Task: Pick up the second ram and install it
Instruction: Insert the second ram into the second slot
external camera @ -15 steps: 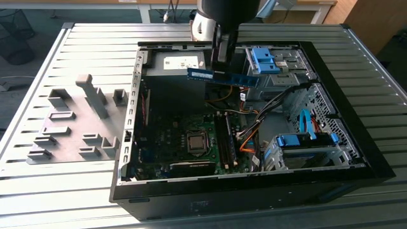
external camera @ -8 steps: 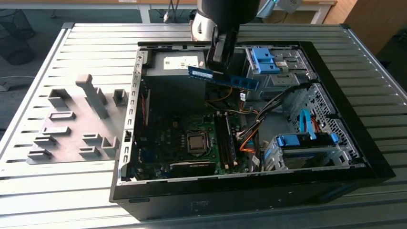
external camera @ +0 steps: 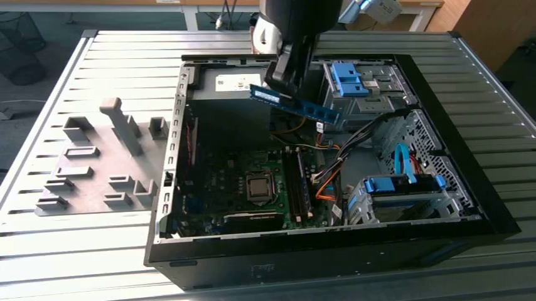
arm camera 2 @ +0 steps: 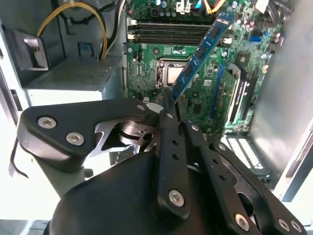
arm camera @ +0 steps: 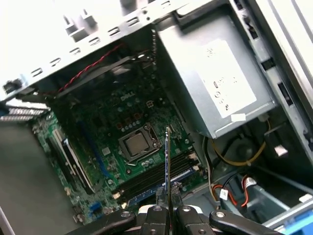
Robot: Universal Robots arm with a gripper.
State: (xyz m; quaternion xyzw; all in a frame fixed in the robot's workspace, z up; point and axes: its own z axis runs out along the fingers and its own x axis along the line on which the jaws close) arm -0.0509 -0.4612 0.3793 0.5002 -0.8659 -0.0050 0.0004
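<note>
Claw (external camera: 280, 88) clamped near the middle of the second ram (external camera: 297, 104), stick tilted over the open case (external camera: 469, 207), long axis not yet in line with the motherboard slots (external camera: 295, 182) below.

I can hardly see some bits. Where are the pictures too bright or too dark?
First wrist view: the case's metal frame glares white. Second wrist view: bright washout beside the fingers holding the ram. Exterior view: the case interior lies in shadow.
</note>
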